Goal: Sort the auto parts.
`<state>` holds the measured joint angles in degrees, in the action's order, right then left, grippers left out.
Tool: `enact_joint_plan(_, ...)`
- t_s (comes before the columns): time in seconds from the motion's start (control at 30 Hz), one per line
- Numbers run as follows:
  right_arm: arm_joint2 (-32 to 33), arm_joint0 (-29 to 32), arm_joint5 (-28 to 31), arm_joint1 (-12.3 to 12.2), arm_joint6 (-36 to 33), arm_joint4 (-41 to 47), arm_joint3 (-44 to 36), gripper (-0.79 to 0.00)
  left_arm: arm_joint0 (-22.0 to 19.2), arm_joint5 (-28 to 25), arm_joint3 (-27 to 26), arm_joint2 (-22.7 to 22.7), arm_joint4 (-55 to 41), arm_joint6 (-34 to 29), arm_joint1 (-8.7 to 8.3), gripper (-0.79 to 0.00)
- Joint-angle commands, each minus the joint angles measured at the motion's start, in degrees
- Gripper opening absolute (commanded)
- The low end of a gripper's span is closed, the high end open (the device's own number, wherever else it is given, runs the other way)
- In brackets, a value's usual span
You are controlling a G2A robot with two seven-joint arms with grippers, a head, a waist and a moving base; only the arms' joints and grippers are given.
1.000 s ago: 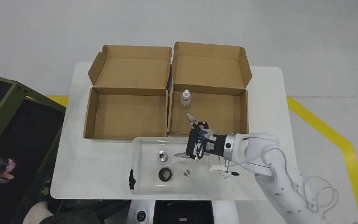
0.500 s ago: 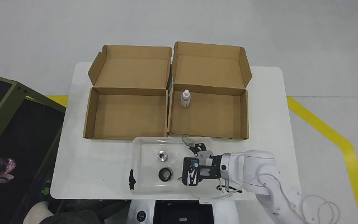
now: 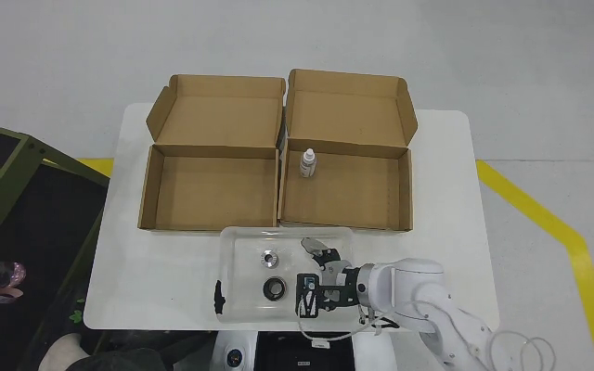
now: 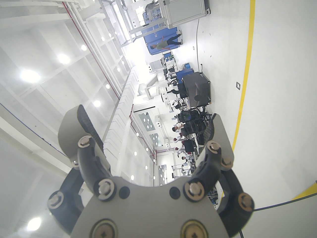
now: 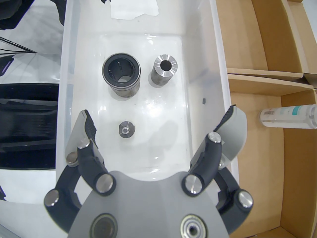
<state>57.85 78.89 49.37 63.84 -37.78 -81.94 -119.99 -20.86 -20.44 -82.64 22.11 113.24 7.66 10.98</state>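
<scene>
the right gripper (image 5: 158, 115), fingers spread wide, hovers over the clear plastic bin (image 5: 219, 50) at the 6 o'clock edge of the white tabletop (image 3: 445, 185), which holds a small silver metal bushing (image 5: 126, 130), a black-rimmed cylindrical bearing (image 5: 121, 75) and a slotted silver steel sleeve (image 5: 164, 71).

Grey metal left gripper (image 4: 147, 122), black ribbed pads (image 4: 85, 121) spread wide apart, aimed into a white factory hall: round ceiling lights (image 4: 27, 75), yellow painted floor line (image 4: 245, 80), grey panelled cabinet (image 4: 183, 1).
</scene>
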Motion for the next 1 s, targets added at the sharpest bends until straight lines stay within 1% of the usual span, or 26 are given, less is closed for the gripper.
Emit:
enact_joint_plan(0.0,-0.5,-0.1,-0.3,0.0,-1.0,-0.2,0.1,0.000,0.0,0.0,0.0,0.0,0.0,0.0,0.00,0.000)
enact_joint_plan(0.03,-0.7,-0.2,-0.5,0.0,-1.4,-0.2,0.2,0.000,0.0,0.0,0.0,0.0,0.0,0.0,0.00,0.000)
enact_joint_plan(0.13,-1.4,-0.7,-0.9,0.0,-2.5,0.0,0.8,-0.074,0.0,0.0,0.0,0.0,0.0,0.0,0.00,0.000)
enact_joint_plan(0.17,-1.6,-0.9,-1.1,0.0,-2.8,0.1,0.9,-0.080,0.0,0.0,0.0,0.0,0.0,0.0,0.00,0.000)
enact_joint_plan(0.7,-5.3,-3.3,-2.6,0.1,-8.3,0.2,4.4,-0.111,0.0,0.0,0.0,0.0,0.0,0.0,0.00,0.000)
enact_joint_plan(0.9,-6.4,-4.1,-2.8,0.2,-10.0,0.8,5.5,-0.139,0.0,0.0,0.0,0.0,0.0,0.0,0.00,0.000)
enact_joint_plan(0.97,-6.7,-4.3,-3.1,0.2,-10.6,1.0,5.7,-0.160,0.0,0.0,0.0,0.0,0.0,0.0,0.00,0.000)
